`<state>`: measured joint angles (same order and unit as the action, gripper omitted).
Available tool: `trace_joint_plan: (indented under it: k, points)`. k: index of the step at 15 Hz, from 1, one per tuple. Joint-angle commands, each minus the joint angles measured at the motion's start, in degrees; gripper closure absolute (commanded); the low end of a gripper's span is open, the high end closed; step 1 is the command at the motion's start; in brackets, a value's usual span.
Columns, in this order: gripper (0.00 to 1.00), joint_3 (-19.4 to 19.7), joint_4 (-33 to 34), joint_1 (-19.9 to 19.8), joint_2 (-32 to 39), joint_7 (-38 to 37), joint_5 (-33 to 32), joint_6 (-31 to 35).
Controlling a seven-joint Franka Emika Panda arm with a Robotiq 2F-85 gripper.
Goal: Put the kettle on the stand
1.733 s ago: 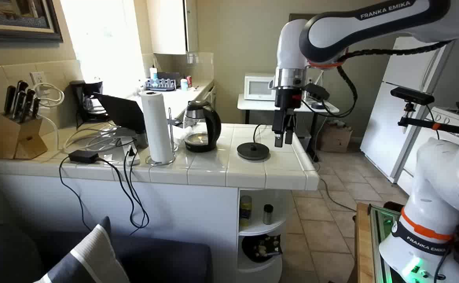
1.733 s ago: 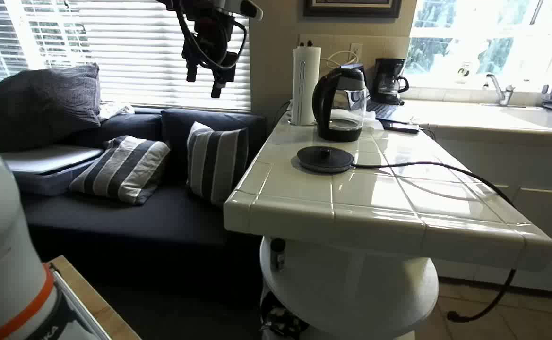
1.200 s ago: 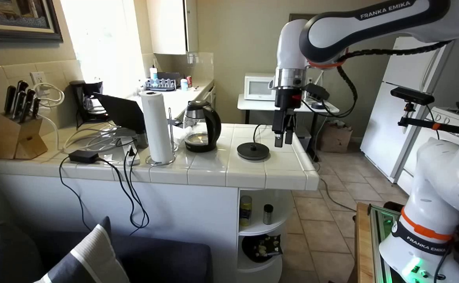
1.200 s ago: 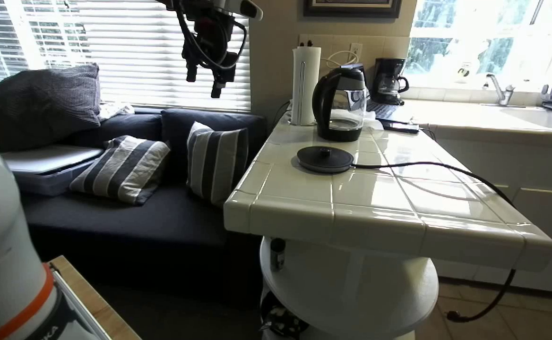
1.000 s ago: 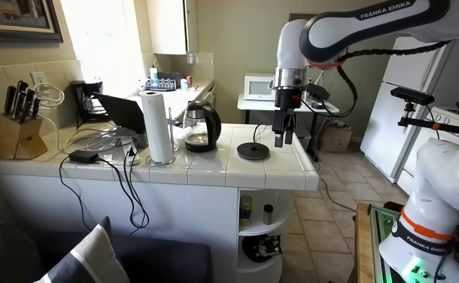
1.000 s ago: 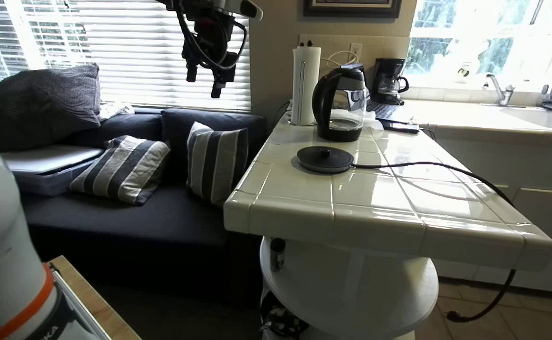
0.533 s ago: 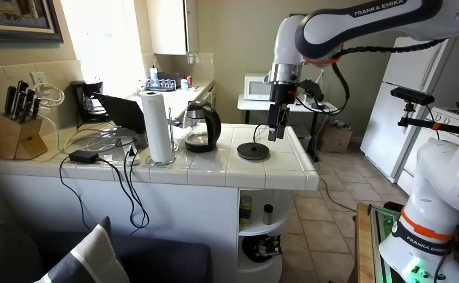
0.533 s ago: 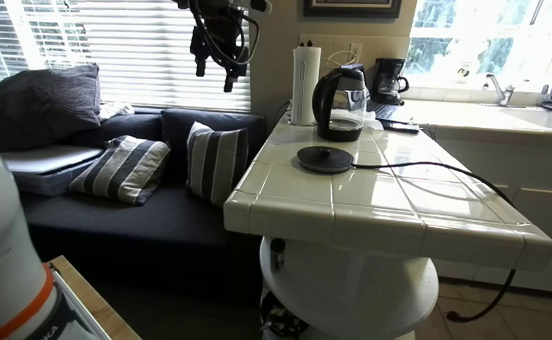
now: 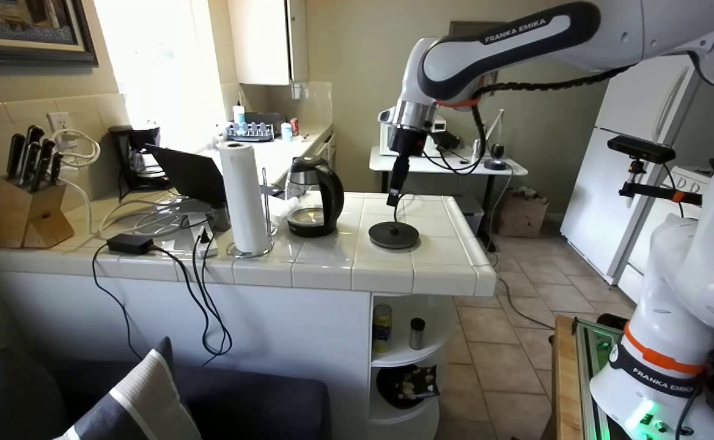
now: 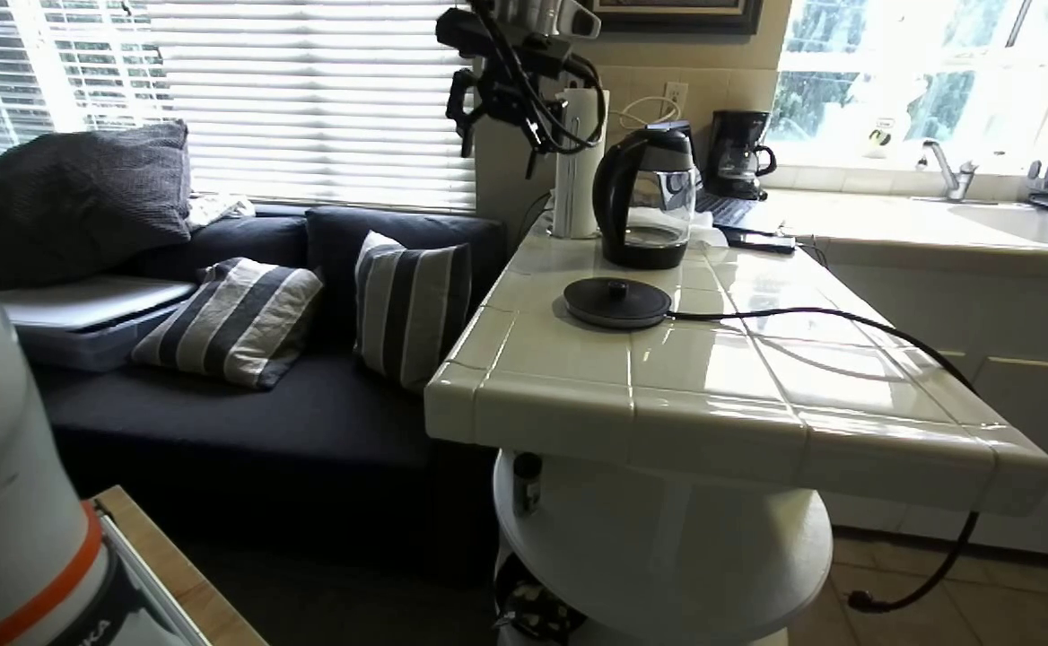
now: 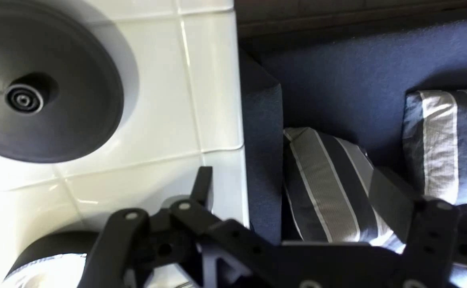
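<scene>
While the end effector (image 10: 499,163) hovers, the kettle (image 10: 648,199) (upright) stands apart.

Stand (image 9: 393,234): on the desk (image 9: 445,256), right of the kettle (image 9: 313,201) as I look in an exterior view.
Kettle: also on the desk, right of the paper-towel roll (image 9: 244,198).
Knife block (image 9: 29,211): far left on the desk.
Couch (image 9: 253,400): before it.

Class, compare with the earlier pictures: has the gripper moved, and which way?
Yes. In an exterior view, the gripper has moved rightward across the picture, toward the paper-towel roll, which has stayed put.
</scene>
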<state>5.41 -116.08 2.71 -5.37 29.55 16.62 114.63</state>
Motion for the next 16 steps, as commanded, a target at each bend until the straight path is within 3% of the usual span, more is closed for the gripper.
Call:
trace_joint_plan:
  k: [1,5,6,13,16]
  points:
    - [0.0,0.67,5.66,-2.33,7.19,9.31,5.94,4.42]
    - [0.0,0.0,11.32,-5.78,12.41,16.23,10.88,6.72]
    - [0.0,-0.71,7.61,-5.48,9.14,13.06,8.09,6.72]
    - [0.0,-1.09,10.85,-6.71,11.69,14.57,9.11,6.73]
    - [0.0,-1.57,12.9,-8.01,14.53,18.76,16.62,10.75]
